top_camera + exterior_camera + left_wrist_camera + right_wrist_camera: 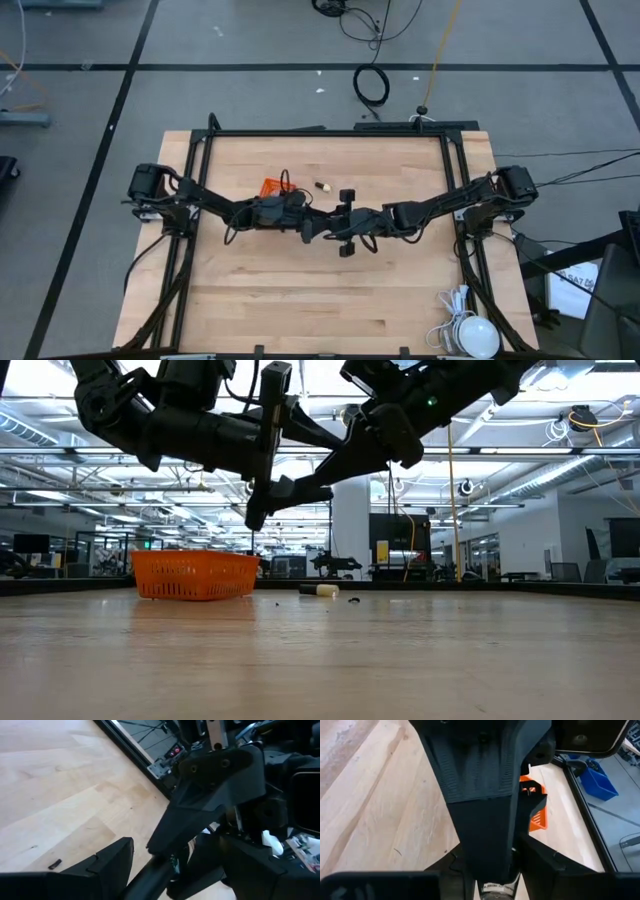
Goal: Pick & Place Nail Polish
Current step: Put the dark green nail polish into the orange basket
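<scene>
Both arms meet mid-frame in the high view, raised off the surface (300,300). My left tool (312,226) has its prongs spread wide, and in its wrist view the right tool (345,222) fills the space just ahead of them. Whether the right tool is clamped on anything I cannot tell. Its wrist view shows something pale and round at the bottom centre, which may be a bottle, but it is mostly hidden.

The only nail polish bottle (322,186) I can see for certain lies on its side, just above the two tools in the high view and right of the orange basket (271,187). In the low view it sits right of the basket and apart from it.

My main worry is the two tools knocking together, since they are almost touching and either one blocks the other's camera. If a handover is under way, closing the left tool off-centre could squeeze the bottle out and drop it. The lying bottle would roll at a glancing touch. The left arm overhangs the basket and could shove it when lowered
</scene>
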`<action>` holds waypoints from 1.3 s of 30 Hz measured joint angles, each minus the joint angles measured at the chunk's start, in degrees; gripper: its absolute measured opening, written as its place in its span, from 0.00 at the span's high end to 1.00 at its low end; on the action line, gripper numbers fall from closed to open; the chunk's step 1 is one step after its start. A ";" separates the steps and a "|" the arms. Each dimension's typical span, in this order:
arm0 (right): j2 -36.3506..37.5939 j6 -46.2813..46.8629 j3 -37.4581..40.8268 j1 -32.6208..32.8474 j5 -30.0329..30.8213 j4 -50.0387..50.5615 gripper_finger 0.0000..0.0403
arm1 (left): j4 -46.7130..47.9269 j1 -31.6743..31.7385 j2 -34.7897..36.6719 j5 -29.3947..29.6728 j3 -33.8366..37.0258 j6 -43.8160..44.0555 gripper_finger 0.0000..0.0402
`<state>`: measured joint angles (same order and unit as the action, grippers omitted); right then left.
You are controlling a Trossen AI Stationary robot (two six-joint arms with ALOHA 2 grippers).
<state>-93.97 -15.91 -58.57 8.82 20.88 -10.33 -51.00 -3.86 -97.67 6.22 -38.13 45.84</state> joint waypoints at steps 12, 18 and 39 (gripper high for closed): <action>0.00 -0.23 0.02 0.04 0.02 0.02 0.73 | -2.10 0.09 0.00 -3.19 0.09 0.83 0.52; 0.01 -0.23 0.02 0.04 -0.01 -0.41 0.73 | -0.96 0.20 0.00 -3.02 0.11 0.68 0.84; 15.50 13.56 4.22 4.91 6.39 20.30 0.60 | 1.77 1.22 2.00 -3.63 -0.02 -4.05 0.88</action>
<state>-78.48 -2.35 -54.34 13.73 27.28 9.98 -49.23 -2.63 -95.67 2.59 -38.15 41.79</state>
